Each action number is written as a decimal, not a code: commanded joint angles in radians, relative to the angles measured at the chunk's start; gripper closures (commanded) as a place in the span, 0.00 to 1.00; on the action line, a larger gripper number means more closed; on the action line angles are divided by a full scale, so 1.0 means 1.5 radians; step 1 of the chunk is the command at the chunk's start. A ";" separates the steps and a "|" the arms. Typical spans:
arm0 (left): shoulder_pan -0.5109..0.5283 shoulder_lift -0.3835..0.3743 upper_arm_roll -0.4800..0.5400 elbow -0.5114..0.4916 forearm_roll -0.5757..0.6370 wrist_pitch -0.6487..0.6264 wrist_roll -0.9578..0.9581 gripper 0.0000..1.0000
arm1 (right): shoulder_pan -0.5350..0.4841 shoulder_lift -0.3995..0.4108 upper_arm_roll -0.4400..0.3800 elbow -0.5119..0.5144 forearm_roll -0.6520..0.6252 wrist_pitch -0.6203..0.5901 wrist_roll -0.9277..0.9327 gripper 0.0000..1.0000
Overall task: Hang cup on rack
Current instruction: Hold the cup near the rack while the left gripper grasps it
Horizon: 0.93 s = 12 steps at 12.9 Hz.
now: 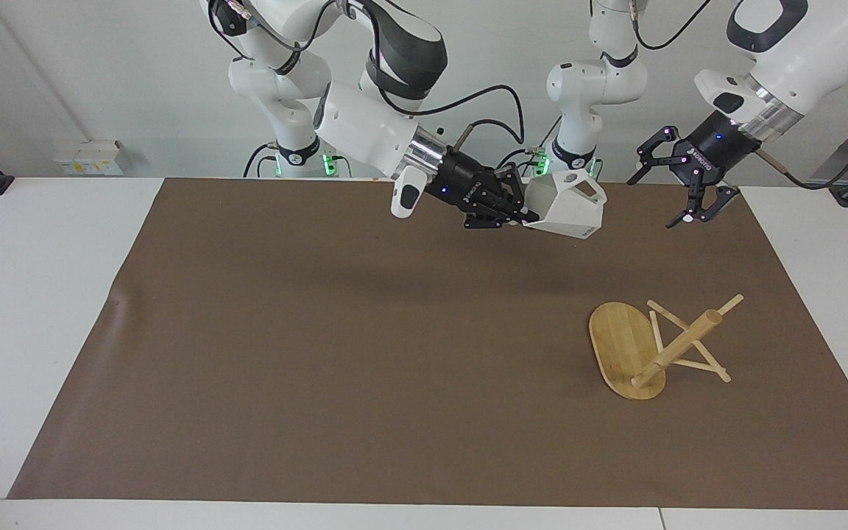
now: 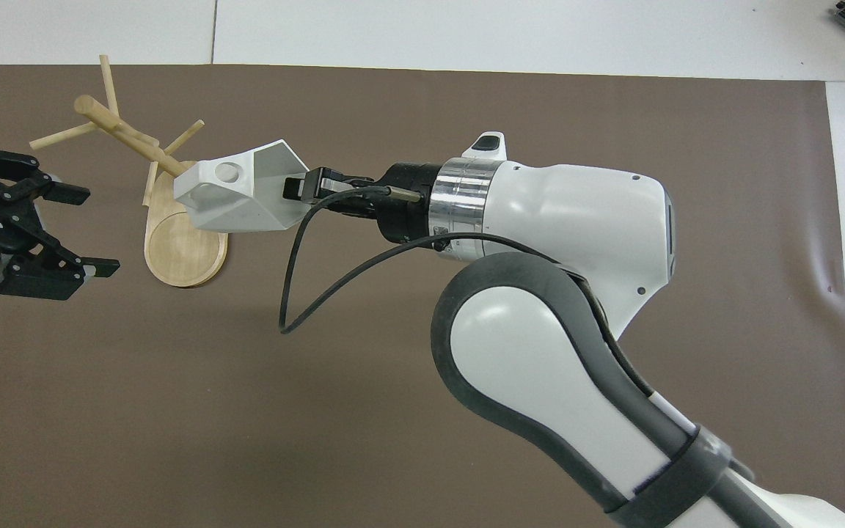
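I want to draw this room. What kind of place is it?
Probably a robot lab. Two white robot arms stand at a table covered with a brown mat. The right tool holds a white cup in the air, and a wooden rack stands upright.

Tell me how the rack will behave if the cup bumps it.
The rack stands on a flat oval base, so it probably resists sliding. Its post is tall and looks slender, so a knock near the top could tip it. The thin pegs look easiest to bend or snap.
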 commanded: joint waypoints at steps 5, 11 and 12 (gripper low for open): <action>0.016 -0.037 0.009 -0.065 -0.077 0.036 0.062 0.00 | -0.008 -0.001 0.019 -0.006 0.016 0.026 0.007 1.00; -0.053 -0.031 0.003 -0.107 -0.104 0.119 0.063 0.00 | -0.009 -0.001 0.019 -0.009 0.012 0.025 0.002 1.00; -0.070 -0.031 0.003 -0.113 -0.104 0.132 0.063 0.00 | -0.009 -0.001 0.019 -0.009 0.011 0.025 0.002 1.00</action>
